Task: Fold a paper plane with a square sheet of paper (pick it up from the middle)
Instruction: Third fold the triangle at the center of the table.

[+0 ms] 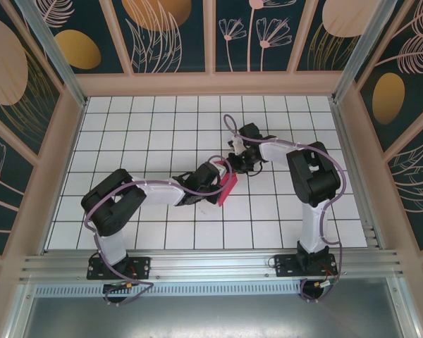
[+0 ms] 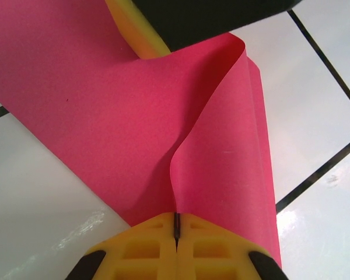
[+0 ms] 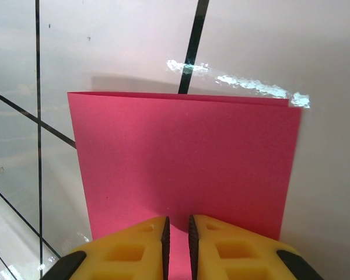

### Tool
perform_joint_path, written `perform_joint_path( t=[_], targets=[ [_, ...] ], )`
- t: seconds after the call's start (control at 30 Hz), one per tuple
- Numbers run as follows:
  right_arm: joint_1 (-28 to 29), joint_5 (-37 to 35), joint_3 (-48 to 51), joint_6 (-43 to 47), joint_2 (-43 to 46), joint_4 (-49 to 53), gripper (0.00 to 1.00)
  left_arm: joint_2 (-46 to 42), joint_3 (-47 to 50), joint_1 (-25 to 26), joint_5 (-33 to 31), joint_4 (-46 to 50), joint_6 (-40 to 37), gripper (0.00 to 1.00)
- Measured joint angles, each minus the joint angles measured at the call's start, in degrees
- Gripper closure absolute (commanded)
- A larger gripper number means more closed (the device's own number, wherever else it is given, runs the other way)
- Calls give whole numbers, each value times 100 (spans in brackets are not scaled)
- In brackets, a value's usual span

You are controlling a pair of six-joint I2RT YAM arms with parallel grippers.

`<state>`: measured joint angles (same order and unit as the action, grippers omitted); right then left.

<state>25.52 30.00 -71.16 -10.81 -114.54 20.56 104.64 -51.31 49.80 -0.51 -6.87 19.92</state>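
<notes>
Left gripper [image 2: 176, 228]: we see its yellow fingers [image 2: 141, 248] pressed together with no gap, clamped on the near edge of the square sheet of paper [image 2: 99, 111].
Sheet at the left gripper: the magenta paper spreads out ahead of the fingertips. A raised buckle starts at the seam between the fingers and runs forward to a curled lip at the far right.
Right gripper [image 3: 178, 230]: we see its fingers [image 3: 233, 245] set narrow, with a slim slot between them. The sheet runs on beneath the fingers, so we read the gripper as not holding the paper.
Sheet at the right gripper: the paper lies flat ahead of the fingertips. Two layers show along its far edge.
Gripper to gripper: in the top view the two grippers face each other closely, with the sheet between them and hanging just toward the arm bases. In the left wrist view a yellow-and-black finger of the right gripper sits at the sheet's far edge, straight ahead of the left gripper.
Counter [image 1: 127, 141]: white with black grid lines, lying beneath both grippers. We cannot tell whether the sheet touches it.
</notes>
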Motion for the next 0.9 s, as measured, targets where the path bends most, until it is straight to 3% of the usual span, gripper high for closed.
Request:
perform_joint_path(
  t=[0.9],
  targets=[
    [-90, -127, -57, -149, -66, 31, 83, 22, -81, 0, 4, 35, -111, 92]
  ],
)
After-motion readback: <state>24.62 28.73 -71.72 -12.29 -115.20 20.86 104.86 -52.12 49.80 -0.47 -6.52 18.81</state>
